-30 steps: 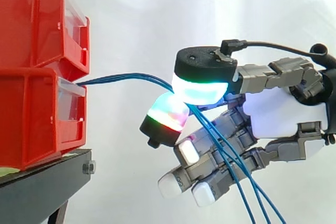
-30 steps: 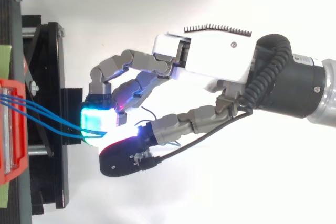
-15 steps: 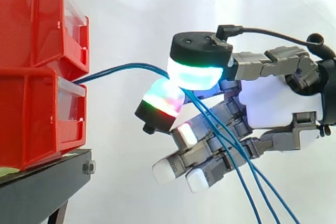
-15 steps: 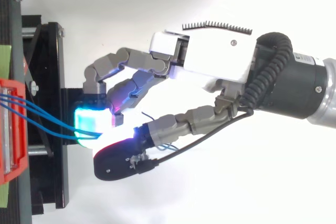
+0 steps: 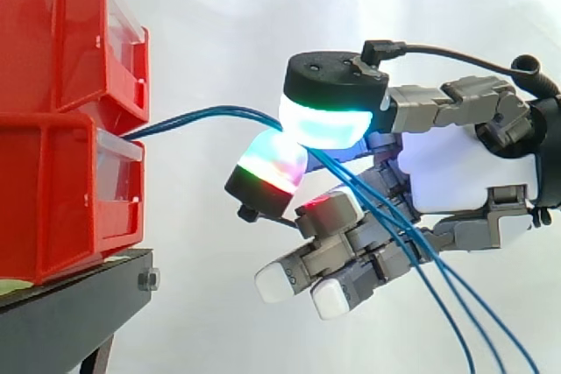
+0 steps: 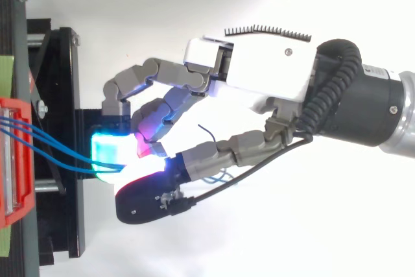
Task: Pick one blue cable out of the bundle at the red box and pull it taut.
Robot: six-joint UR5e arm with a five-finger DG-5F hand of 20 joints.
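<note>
Several thin blue cables (image 5: 202, 116) leave the front of the lower red bin (image 5: 53, 199) and arch rightward to my hand (image 5: 456, 172). There they run between a cyan-glowing pad (image 5: 324, 124) above and a green-and-red pad (image 5: 270, 172) below, which close together on them. Past the pinch, the strands drop to the lower right across the other curled fingers. Seen from above, the cables (image 6: 52, 144) fan out from the bin's edge (image 6: 13, 160) and meet at the cyan pad (image 6: 111, 157), with the hand (image 6: 259, 82) reaching in from the right.
A second red bin (image 5: 61, 32) is stacked on the lower one. Both rest on a black stand (image 5: 70, 304), whose frame (image 6: 65, 95) lies under the fingertips in the top view. A white curtain is behind.
The hand shifted a little upward, then held. One lower finger has curled in and its pad now glows red. The hanging strands swung rightward.
</note>
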